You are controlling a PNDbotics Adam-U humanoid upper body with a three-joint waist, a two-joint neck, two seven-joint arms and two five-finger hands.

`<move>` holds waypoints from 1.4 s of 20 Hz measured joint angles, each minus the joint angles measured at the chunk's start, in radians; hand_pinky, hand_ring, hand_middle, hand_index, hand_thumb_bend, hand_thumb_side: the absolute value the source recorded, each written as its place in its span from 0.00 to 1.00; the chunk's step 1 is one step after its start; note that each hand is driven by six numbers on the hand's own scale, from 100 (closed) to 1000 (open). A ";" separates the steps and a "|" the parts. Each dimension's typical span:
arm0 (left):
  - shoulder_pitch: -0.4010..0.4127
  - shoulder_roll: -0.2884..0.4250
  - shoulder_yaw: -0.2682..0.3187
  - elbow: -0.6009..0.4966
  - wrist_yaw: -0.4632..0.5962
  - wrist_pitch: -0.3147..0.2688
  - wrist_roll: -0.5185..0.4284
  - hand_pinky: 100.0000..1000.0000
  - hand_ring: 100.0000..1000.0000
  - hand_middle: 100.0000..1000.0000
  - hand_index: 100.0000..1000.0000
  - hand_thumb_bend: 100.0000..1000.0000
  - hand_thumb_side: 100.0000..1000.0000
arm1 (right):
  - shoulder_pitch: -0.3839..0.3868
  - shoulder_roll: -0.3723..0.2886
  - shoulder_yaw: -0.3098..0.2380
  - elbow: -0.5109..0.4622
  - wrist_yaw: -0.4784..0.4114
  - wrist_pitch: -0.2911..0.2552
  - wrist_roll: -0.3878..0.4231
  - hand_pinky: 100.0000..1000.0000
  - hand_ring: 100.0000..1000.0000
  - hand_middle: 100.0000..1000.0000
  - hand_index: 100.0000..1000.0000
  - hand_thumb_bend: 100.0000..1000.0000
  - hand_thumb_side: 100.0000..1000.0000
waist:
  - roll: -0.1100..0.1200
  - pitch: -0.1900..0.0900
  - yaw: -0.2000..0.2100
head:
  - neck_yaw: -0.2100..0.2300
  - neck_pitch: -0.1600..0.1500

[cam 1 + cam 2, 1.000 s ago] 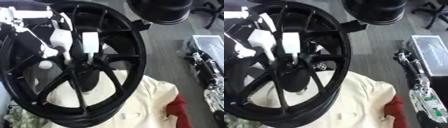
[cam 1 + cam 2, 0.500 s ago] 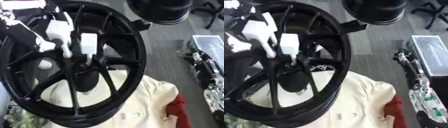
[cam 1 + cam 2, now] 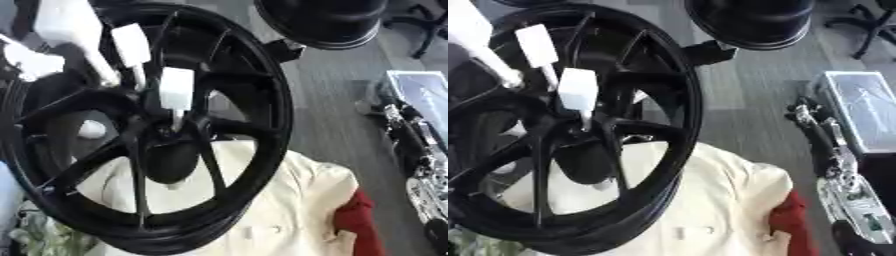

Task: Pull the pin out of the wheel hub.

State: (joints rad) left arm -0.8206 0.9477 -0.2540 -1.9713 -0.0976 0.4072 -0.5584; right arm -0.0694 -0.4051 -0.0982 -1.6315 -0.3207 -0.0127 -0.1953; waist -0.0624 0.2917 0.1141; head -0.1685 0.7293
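A large black spoked wheel stands tilted and fills the left of both views. Its hub is where the spokes meet. A thin pale pin rises out of the hub. My left hand, white here, comes in from the upper left with its fingers stretched toward the hub. A white head sits on the pin's top end, and the thumb stands well apart from it. My right arm, silver and black, lies along the right edge, and its hand cannot be made out.
A cream cloth lies under the wheel's lower rim, with a red cloth beside it. A black round object stands at the top. A grey box lies at the right on grey floor. A white ball shows behind the spokes.
My left hand's palm has moved up and to the left, while the pin stays in the hub. The wheel has shifted slightly in the picture.
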 measured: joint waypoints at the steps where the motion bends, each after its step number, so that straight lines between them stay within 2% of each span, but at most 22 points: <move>1: 0.041 0.026 0.032 -0.005 0.009 0.004 0.033 0.48 0.23 0.23 0.32 0.00 0.00 | 0.000 -0.004 -0.001 0.000 0.000 -0.001 -0.001 0.94 0.74 0.66 0.83 0.00 0.51 | 0.000 0.000 0.002 | -0.001 0.000; 5: 0.247 0.106 0.156 0.033 0.005 0.030 0.179 0.50 0.28 0.28 0.37 0.00 0.00 | 0.000 -0.009 -0.013 -0.002 -0.001 -0.007 -0.008 0.94 0.74 0.66 0.83 0.00 0.51 | -0.002 -0.005 0.010 | -0.006 0.000; 6: 0.293 0.111 0.183 0.059 -0.003 0.035 0.216 0.53 0.32 0.33 0.39 0.00 0.00 | 0.000 -0.013 -0.015 -0.005 -0.002 -0.009 -0.010 0.94 0.74 0.66 0.83 0.00 0.50 | -0.003 -0.009 0.010 | -0.006 0.003; 8: 0.363 0.111 0.221 0.115 -0.009 0.041 0.282 0.54 0.34 0.35 0.42 0.00 0.00 | -0.001 -0.016 -0.022 -0.007 -0.006 -0.012 -0.014 0.94 0.74 0.66 0.83 0.00 0.50 | -0.003 -0.012 0.010 | -0.007 0.008; 9: 0.390 0.106 0.234 0.141 -0.009 0.042 0.309 0.57 0.38 0.39 0.46 0.04 0.00 | -0.001 -0.019 -0.025 -0.007 -0.009 -0.013 -0.017 0.94 0.74 0.66 0.83 0.00 0.49 | -0.004 -0.013 0.010 | -0.008 0.008; 10: 0.412 0.098 0.242 0.162 -0.009 0.039 0.330 0.57 0.38 0.39 0.46 0.04 0.00 | -0.002 -0.022 -0.026 -0.008 -0.011 -0.014 -0.019 0.94 0.74 0.66 0.83 0.00 0.49 | -0.005 -0.014 0.010 | -0.009 0.009; 11: 0.430 0.089 0.247 0.181 -0.009 0.035 0.346 0.72 0.60 0.61 0.69 0.28 0.30 | -0.004 -0.023 -0.028 -0.010 -0.014 -0.015 -0.021 0.94 0.74 0.66 0.83 0.00 0.49 | -0.006 -0.016 0.010 | -0.010 0.009; 12: 0.448 0.079 0.250 0.196 -0.008 0.026 0.354 0.76 0.67 0.67 0.74 0.37 0.41 | -0.006 -0.025 -0.030 -0.013 -0.017 -0.016 -0.024 0.94 0.74 0.66 0.83 0.00 0.49 | -0.008 -0.017 0.010 | -0.011 0.012; 13: 0.463 0.067 0.250 0.211 -0.009 0.016 0.354 0.82 0.74 0.73 0.79 0.46 0.50 | -0.008 -0.027 -0.031 -0.015 -0.019 -0.016 -0.025 0.94 0.74 0.66 0.83 0.00 0.49 | -0.011 -0.018 0.009 | -0.014 0.014; 14: 0.474 0.057 0.250 0.224 -0.013 0.004 0.349 0.85 0.77 0.76 0.81 0.54 0.55 | -0.009 -0.030 -0.031 -0.017 -0.021 -0.017 -0.027 0.94 0.74 0.66 0.83 0.00 0.49 | -0.013 -0.018 0.008 | -0.015 0.016; 16: 0.485 0.042 0.251 0.251 -0.034 -0.019 0.333 0.86 0.78 0.76 0.82 0.61 0.58 | -0.009 -0.031 -0.033 -0.019 -0.025 -0.018 -0.029 0.94 0.74 0.66 0.83 0.00 0.50 | -0.015 -0.018 0.004 | -0.018 0.016; 20: 0.489 0.020 0.252 0.284 -0.074 -0.050 0.309 0.85 0.77 0.76 0.82 0.59 0.59 | -0.008 -0.031 -0.037 -0.019 -0.027 -0.019 -0.030 0.94 0.74 0.66 0.83 0.00 0.49 | -0.016 -0.019 0.004 | -0.019 0.016; 21: 0.490 0.017 0.253 0.285 -0.077 -0.054 0.307 0.84 0.76 0.75 0.81 0.53 0.60 | -0.008 -0.031 -0.037 -0.019 -0.028 -0.019 -0.030 0.94 0.74 0.66 0.83 0.00 0.49 | -0.018 -0.020 0.003 | -0.019 0.016; 23: 0.489 0.009 0.260 0.288 -0.077 -0.054 0.314 0.81 0.73 0.72 0.78 0.38 0.53 | -0.008 -0.031 -0.037 -0.019 -0.028 -0.020 -0.031 0.94 0.74 0.66 0.83 0.00 0.49 | -0.019 -0.021 0.003 | -0.018 0.016; 24: 0.489 0.004 0.267 0.286 -0.075 -0.048 0.330 0.80 0.71 0.70 0.76 0.34 0.54 | -0.008 -0.031 -0.037 -0.019 -0.029 -0.021 -0.032 0.94 0.74 0.66 0.83 0.00 0.49 | -0.020 -0.022 0.004 | -0.018 0.016; 25: 0.489 -0.005 0.276 0.279 -0.067 -0.038 0.359 0.79 0.69 0.68 0.73 0.26 0.56 | -0.008 -0.031 -0.037 -0.019 -0.031 -0.021 -0.033 0.94 0.74 0.66 0.83 0.00 0.49 | -0.021 -0.022 0.004 | -0.017 0.016; 26: 0.488 -0.020 0.289 0.264 -0.047 -0.031 0.403 0.78 0.68 0.67 0.71 0.22 0.56 | -0.008 -0.031 -0.037 -0.019 -0.032 -0.021 -0.034 0.94 0.74 0.66 0.83 0.00 0.49 | -0.022 -0.022 0.005 | -0.016 0.016; 28: 0.492 -0.065 0.318 0.214 0.040 -0.039 0.539 0.77 0.67 0.66 0.70 0.20 0.57 | -0.009 -0.031 -0.040 -0.019 -0.034 -0.021 -0.036 0.94 0.74 0.66 0.83 0.00 0.49 | -0.025 -0.023 0.008 | -0.011 0.016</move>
State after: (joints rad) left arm -0.3289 0.8823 0.0642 -1.7571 -0.0580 0.3684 -0.0194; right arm -0.0779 -0.4360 -0.1384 -1.6505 -0.3551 -0.0337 -0.2316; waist -0.0874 0.2692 0.1224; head -0.1793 0.7448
